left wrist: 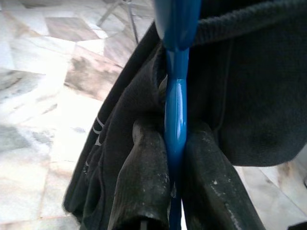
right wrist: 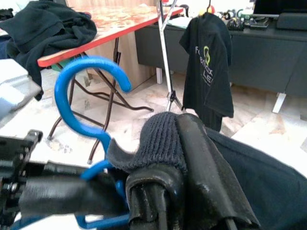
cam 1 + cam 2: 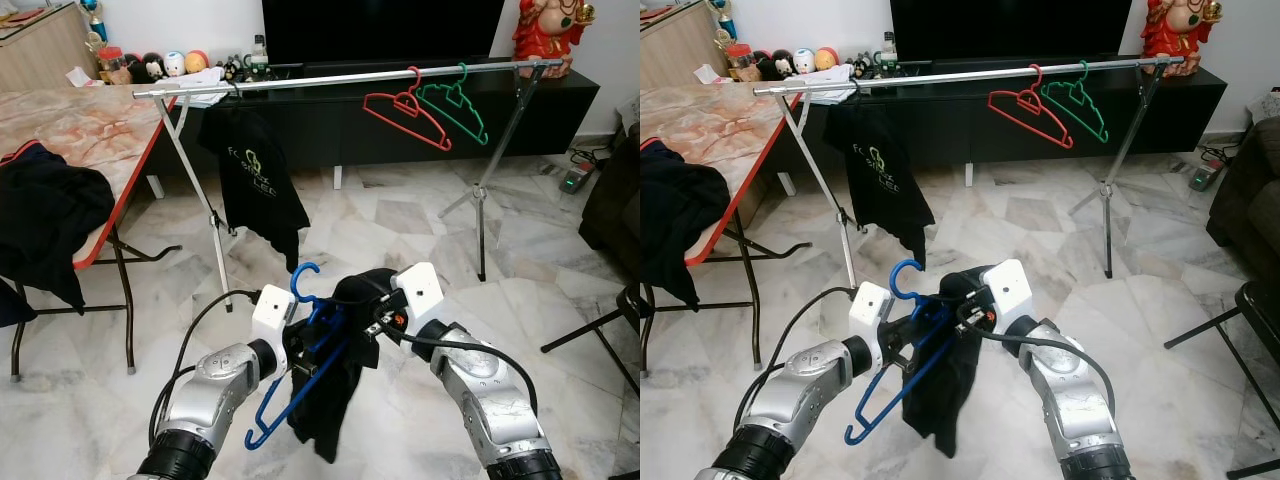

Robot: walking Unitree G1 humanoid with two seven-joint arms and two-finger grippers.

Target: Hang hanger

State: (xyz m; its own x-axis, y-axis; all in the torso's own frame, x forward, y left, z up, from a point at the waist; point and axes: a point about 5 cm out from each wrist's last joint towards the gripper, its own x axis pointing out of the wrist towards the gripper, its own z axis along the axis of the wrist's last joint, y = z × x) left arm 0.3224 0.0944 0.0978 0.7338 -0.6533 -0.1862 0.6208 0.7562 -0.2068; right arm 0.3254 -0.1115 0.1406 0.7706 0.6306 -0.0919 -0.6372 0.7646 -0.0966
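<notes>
You have the glossy blue plastic hanger [image 3: 300, 375] held low in front of the robot, between the two arms, its open hook [image 2: 81, 91] curling upward and a soft black knitted garment [image 3: 335, 400] draped over it and hanging limp below. Your left gripper [image 1: 175, 191] has its two worn black fingers [image 1: 144, 182] pressed together on the hanger's thin blue bar. Your right gripper [image 2: 187, 163] is pinching the ribbed collar of the garment just beside the hook.

Beyond them you see a long silver metal rail [image 3: 340, 78] on thin crossed tripod legs. A black printed T-shirt [image 3: 250, 175] hangs near its left end; a red plastic hanger [image 3: 405, 110] and a green plastic hanger [image 3: 455, 105] hang side by side towards its right end.

The floor [image 3: 400, 220] is polished pale marble tile with grey veining. To your left stands a folding table with a red-edged, marbled top [image 3: 80, 130], dark clothing [image 3: 45, 225] heaped on it. Behind the rail runs a low black cabinet [image 3: 560, 95].
</notes>
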